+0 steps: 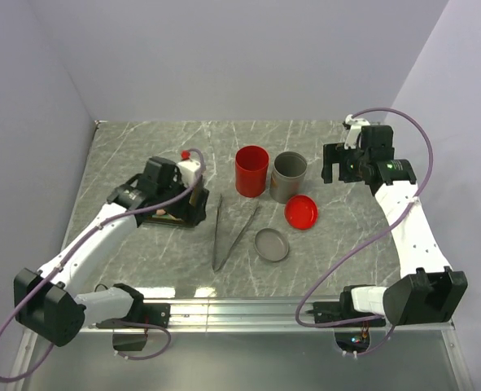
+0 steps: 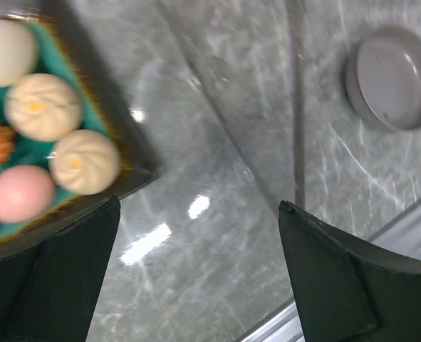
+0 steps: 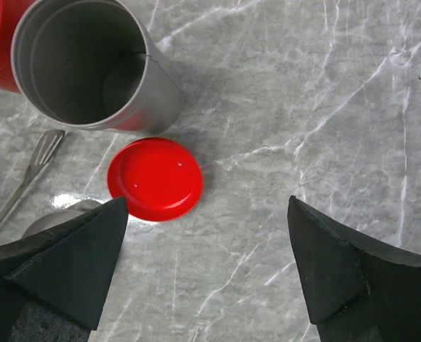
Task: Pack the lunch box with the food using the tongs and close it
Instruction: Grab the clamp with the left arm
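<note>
The left gripper (image 2: pixel 198 206) is hanging with its black wedge-shaped jaws spread wide over the glossy grey marble table (image 1: pixel 346 236), at the edge of the dark square tray (image 2: pixel 117 153). In its teal well the food (image 2: pixel 43 107) is sitting: pale pleated buns (image 2: pixel 85 160) and a smooth pink ball (image 2: pixel 18 192). The right gripper (image 3: pixel 208 203) is hovering far right, jaws equally agape. The lunch box (image 1: pixel 251 171), a shiny red plastic cylinder, is standing open mid-table beside a matte grey cylinder (image 1: pixel 289 177). A round red lid (image 1: pixel 300 213) and a grey lid (image 1: pixel 272 244) are lying nearer. The thin metal tongs (image 1: pixel 218 232) are lying in a narrow V between tray and lids.
</note>
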You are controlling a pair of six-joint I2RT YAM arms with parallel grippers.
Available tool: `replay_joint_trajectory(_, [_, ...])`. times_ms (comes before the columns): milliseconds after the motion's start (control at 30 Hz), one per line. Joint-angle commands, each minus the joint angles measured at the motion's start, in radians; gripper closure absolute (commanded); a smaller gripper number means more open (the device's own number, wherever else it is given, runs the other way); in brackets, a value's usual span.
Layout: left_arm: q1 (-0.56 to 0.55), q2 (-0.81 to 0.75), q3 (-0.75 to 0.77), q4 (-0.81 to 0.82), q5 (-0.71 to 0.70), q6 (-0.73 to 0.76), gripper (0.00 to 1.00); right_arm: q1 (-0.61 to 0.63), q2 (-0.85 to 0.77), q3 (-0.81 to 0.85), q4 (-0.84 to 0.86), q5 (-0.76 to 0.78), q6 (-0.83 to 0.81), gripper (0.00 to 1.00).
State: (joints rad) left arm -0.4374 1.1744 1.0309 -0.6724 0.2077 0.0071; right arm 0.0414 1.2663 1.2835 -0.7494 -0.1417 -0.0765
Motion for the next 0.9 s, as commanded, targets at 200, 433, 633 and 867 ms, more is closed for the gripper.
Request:
replay_joint_trajectory(200, [-0.181, 0.031, -0.146, 0.169, -0.021, -0.064, 0.01, -0.002, 0.041, 0.057, -0.045, 0.034, -0.035, 0.0])
replay_joint_trajectory(433, [-0.282, 0.142, -0.135, 0.183, -0.056, -0.104, 0.01, -0.002, 0.057, 0.057, -0.071, 0.037, -0.057, 0.0])
replay_joint_trajectory(633, [-0.317, 0.295, -0.094, 0.158, -0.053, -0.156, 0.01, -0.003, 0.053, 0.057, -0.076, 0.051, -0.075, 0.01])
replay_joint_trajectory(867, [-0.374, 0.358, -0.088, 0.189, -0.05, -0.188, 0.01, -0.002, 0.039, 0.048, -0.071, 0.073, -0.094, 0.01])
